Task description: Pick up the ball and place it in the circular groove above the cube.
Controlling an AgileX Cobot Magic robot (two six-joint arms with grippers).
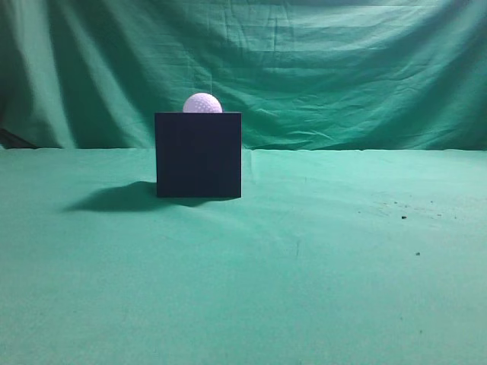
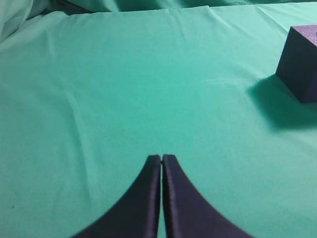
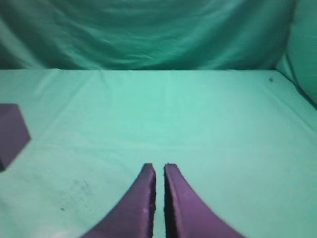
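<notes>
A white dimpled ball (image 1: 202,103) rests on top of a dark cube (image 1: 198,155) that stands on the green cloth left of the middle. Only the ball's upper part shows above the cube's top edge. No arm or gripper shows in the exterior view. In the left wrist view my left gripper (image 2: 161,157) is shut and empty above bare cloth, with the cube (image 2: 302,61) far off at the right edge. In the right wrist view my right gripper (image 3: 159,166) is shut and empty, with a corner of the cube (image 3: 12,130) at the left edge.
A green cloth (image 1: 319,266) covers the table and a green curtain (image 1: 342,68) hangs behind it. The cube casts a shadow (image 1: 114,199) to its left. A few dark specks (image 1: 403,217) lie on the cloth at the right.
</notes>
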